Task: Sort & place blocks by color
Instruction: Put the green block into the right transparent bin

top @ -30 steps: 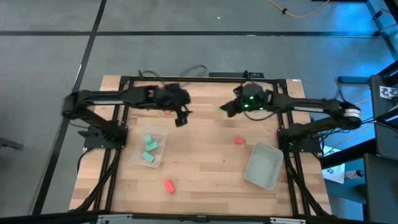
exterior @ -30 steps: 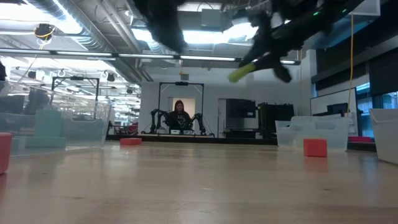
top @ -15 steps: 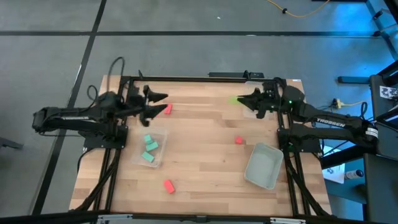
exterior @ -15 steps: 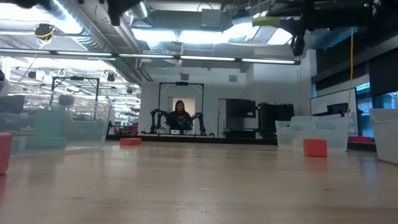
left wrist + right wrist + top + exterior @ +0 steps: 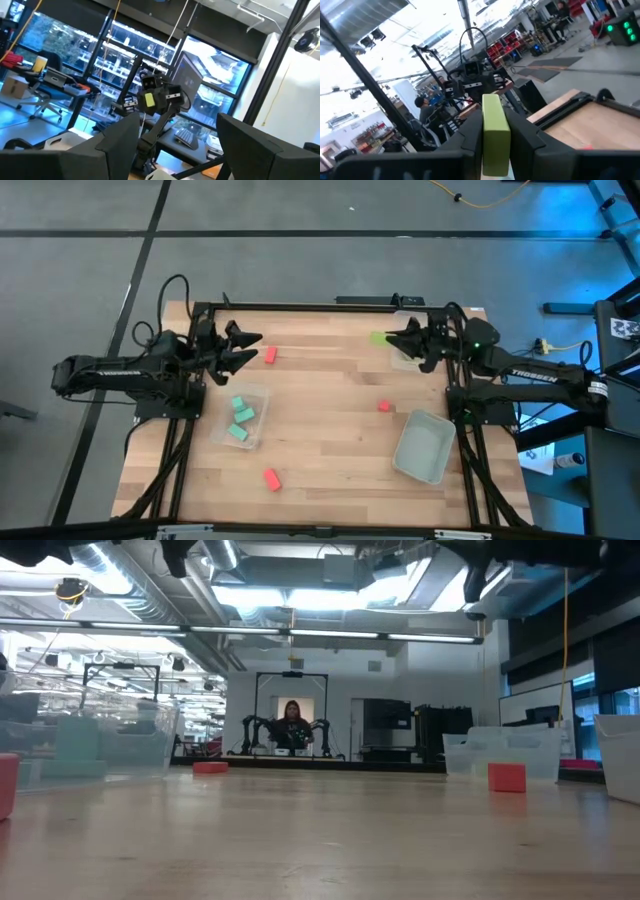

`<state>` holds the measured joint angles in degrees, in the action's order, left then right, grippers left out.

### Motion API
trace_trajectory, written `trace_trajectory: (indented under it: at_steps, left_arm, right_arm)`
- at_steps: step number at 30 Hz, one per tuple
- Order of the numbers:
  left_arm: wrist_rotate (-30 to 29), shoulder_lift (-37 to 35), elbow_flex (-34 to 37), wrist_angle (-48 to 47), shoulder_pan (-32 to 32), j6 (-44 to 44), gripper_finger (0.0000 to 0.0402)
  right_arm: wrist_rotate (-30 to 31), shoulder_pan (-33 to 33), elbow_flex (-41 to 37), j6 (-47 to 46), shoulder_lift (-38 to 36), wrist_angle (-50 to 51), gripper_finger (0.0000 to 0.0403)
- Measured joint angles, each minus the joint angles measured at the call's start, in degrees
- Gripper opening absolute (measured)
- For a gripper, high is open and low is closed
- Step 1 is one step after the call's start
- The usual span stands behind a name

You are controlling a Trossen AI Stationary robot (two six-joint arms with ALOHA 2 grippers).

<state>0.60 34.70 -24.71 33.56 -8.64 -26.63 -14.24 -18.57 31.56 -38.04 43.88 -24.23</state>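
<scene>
In the high view my right gripper [image 5: 392, 338] hovers over the table's far right part, shut on a lime block [image 5: 378, 338], also seen in its wrist view [image 5: 495, 131]. My left gripper [image 5: 254, 347] is open and empty over the far left part, pointing right, its fingers apart in the left wrist view [image 5: 175, 150]. One red block [image 5: 270, 355] lies on the table just beyond it. Two more red blocks [image 5: 384, 406] [image 5: 271, 478] lie on the wood. Three teal blocks [image 5: 240, 420] sit in a clear tub [image 5: 258, 395]. My right gripper pinches the lime block by its two long sides [image 5: 495, 142] between the two fingers. The fingers come about level, pointing toward the table's left. The block lies along them, its free end [image 5: 376, 338] past the fingertips, and it is lifted clear of the table.
A grey tub [image 5: 425, 445] stands near the right edge, and a second clear tub lies under the right gripper. The low view shows red blocks [image 5: 508, 777] [image 5: 210, 767] on the wood and tubs at both sides [image 5: 90, 745] [image 5: 500, 752]. A person sits far behind.
Both arms have drawn back from the table's middle and risen to the top edge of the low view. The left gripper went toward the left edge and now lies about level, pointing right. The right gripper carried the lime block up and toward the far right corner, and still holds it.
</scene>
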Motion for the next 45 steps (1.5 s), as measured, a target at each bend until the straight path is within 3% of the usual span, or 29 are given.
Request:
trace_trajectory:
  at_steps: [9,19,23,29,32,36,42,45]
  left_arm:
    - [2.34,0.02,0.0,0.15,0.09,1.77,0.0255]
    - [4.17,0.02,0.0,0.58,0.11,3.2,0.0255]
    - [5.04,0.02,0.0,0.61,0.09,2.9,0.0255]
    - [6.24,0.02,0.0,0.61,0.11,2.79,0.0255]
    - [5.95,0.02,0.0,0.61,0.11,2.8,0.0255]
    - [5.52,0.02,0.0,0.61,0.1,2.81,0.0255]
    - [5.05,0.04,0.0,0.83,0.11,2.82,0.0255]
    - [4.5,0.04,0.0,0.96,0.09,2.84,0.0255]
  right_arm:
    - [2.81,3.26,0.31,3.78,0.0,-0.1,0.0061]
    - [11.64,4.96,0.42,3.98,0.0,1.66,0.0061]
    - [20.71,4.96,5.53,4.05,0.47,17.91,0.0061]
    - [38.18,4.27,20.38,1.38,5.87,56.87,0.0061]
    - [43.06,2.01,24.18,-3.0,9.33,74.38,0.0061]
    - [41.86,-2.46,22.37,-6.57,12.64,82.24,0.0061]
    - [34.88,-9.22,13.11,-8.56,16.85,77.48,0.0061]
    - [34.24,-11.68,10.63,-7.12,19.51,74.02,0.0061]
